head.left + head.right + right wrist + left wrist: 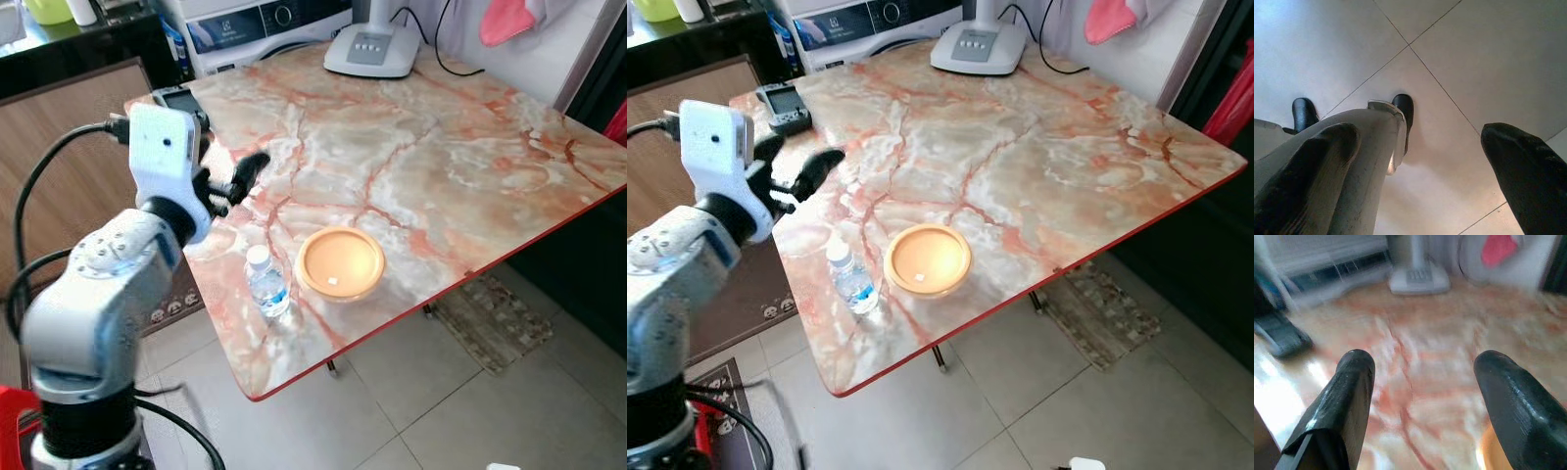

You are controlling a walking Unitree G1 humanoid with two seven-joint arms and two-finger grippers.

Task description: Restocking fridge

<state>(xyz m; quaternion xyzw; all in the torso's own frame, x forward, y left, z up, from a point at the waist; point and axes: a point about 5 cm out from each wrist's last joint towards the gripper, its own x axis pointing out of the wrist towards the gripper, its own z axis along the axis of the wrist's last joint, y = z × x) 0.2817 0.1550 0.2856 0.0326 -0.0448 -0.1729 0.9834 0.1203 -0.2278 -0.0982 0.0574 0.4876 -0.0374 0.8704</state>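
Note:
A small clear water bottle with a white cap stands upright near the front left corner of the marble table. Right beside it sits an empty orange bowl. My left gripper hovers open above the table's left side, behind and to the left of the bottle, with nothing between its black fingers. In the left wrist view the gripper looks across the table top, and the bowl's rim shows at one edge. My right gripper hangs open over the floor tiles, empty.
A white fan base with a cord stands at the table's far edge. A dark handheld device lies at the far left corner. A washing machine is behind the table, a wooden cabinet to the left, a rug under the right side.

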